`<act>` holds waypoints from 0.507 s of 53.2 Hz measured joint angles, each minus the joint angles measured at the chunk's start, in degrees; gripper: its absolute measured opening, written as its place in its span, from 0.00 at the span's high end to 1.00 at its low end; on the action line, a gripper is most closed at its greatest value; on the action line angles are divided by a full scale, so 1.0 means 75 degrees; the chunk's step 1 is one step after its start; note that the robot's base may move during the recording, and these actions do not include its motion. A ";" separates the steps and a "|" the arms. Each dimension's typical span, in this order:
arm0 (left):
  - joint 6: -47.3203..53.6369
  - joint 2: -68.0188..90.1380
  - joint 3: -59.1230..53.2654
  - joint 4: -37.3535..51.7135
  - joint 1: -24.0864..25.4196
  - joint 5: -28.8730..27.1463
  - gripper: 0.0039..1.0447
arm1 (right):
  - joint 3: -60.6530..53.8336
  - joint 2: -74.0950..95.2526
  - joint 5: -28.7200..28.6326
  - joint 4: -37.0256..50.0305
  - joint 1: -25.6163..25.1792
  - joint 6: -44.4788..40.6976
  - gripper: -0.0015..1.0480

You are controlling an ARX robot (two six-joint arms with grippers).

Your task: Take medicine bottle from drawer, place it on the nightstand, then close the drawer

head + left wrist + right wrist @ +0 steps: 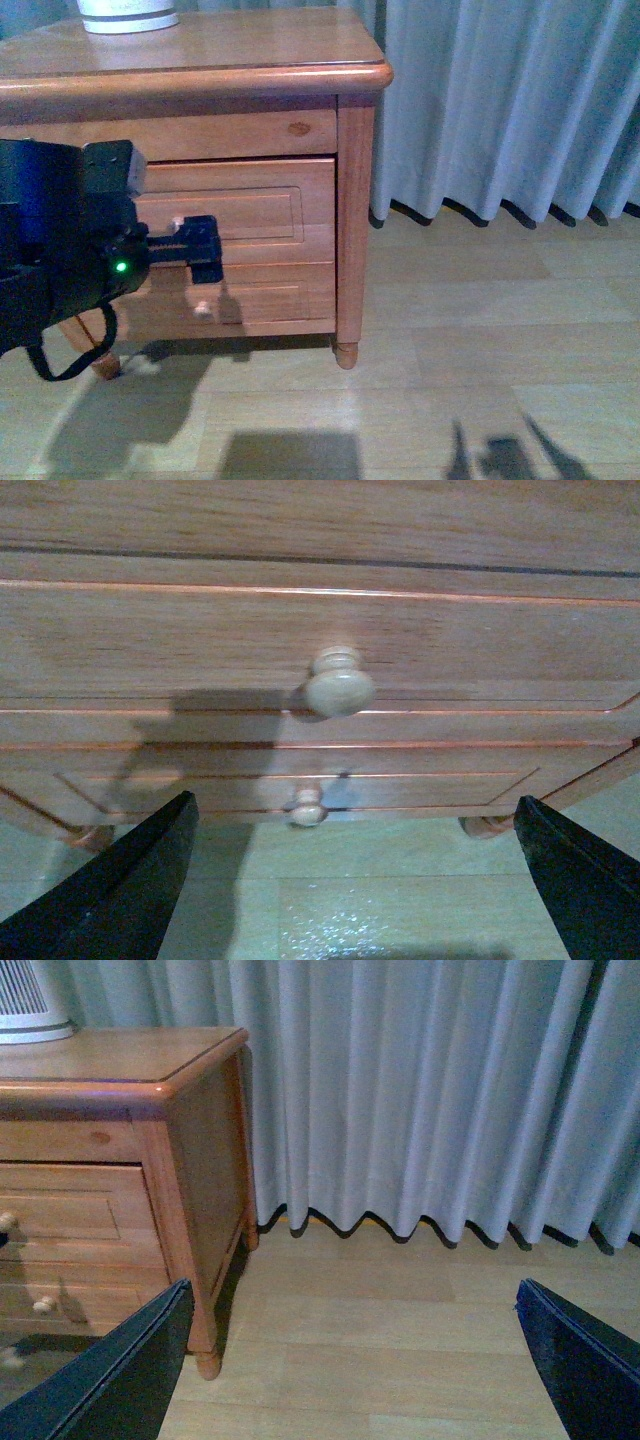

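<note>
Left to right: the left gripper (352,798), fingers spread wide, faces the knob (338,683) of the upper drawer (262,205) — near it, not yet around it. The drawer looks shut, so the medicine bottle is out of view, presumably inside. We would centre the knob between the fingers, advance, close firmly, then pull straight out — no sideways drag. Right of the nightstand (355,200), the right gripper (352,1282) hangs spread and empty before the curtain (430,1090).
</note>
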 joint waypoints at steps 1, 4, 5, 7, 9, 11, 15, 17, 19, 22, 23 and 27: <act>-0.0029 0.0093 0.0108 0.0000 -0.0035 -0.0012 0.06 | 0.0000 0.0000 0.0000 0.0000 0.0000 0.0000 0.07; -0.0064 0.0312 0.0376 0.0020 -0.0076 -0.0061 0.06 | 0.0000 0.0000 0.0000 0.0000 0.0000 0.0000 0.07; -0.0073 0.0361 0.0428 0.0029 -0.0079 -0.0079 0.06 | 0.0000 0.0000 0.0000 0.0000 0.0000 0.0000 0.07; -0.0111 0.0522 0.0621 0.0032 -0.0079 -0.0119 0.06 | 0.0000 0.0000 0.0000 0.0000 0.0000 0.0000 0.07; -0.0137 0.0641 0.0755 0.0032 -0.0070 -0.0131 0.06 | 0.0000 0.0000 0.0000 0.0000 0.0000 0.0000 0.07; -0.0140 0.0755 0.0889 0.0032 -0.0050 -0.0146 0.06 | 0.0000 0.0000 0.0000 0.0000 0.0000 0.0000 0.07; -0.0160 0.0985 0.1148 0.0032 0.0012 -0.0178 0.06 | 0.0000 0.0000 0.0000 0.0000 0.0000 0.0000 0.07; -0.0166 0.1064 0.1239 0.0032 0.0035 -0.0187 0.06 | 0.0000 0.0000 0.0000 0.0000 0.0000 0.0000 0.07; -0.0169 0.1160 0.1358 0.0032 0.0073 -0.0201 0.06 | 0.0000 0.0000 0.0000 0.0000 0.0000 0.0000 0.07; -0.0169 0.1303 0.1512 0.0047 0.0143 -0.0239 0.06 | 0.0000 0.0000 -0.0003 0.0000 0.0000 0.0000 0.07; -0.0169 0.1346 0.1547 0.0070 0.0169 -0.0245 0.06 | 0.0000 0.0000 0.0000 0.0000 0.0000 0.0000 0.07; -0.0169 0.1378 0.1574 0.0105 0.0210 -0.0262 0.06 | 0.0000 0.0000 0.0000 0.0000 0.0000 0.0000 0.07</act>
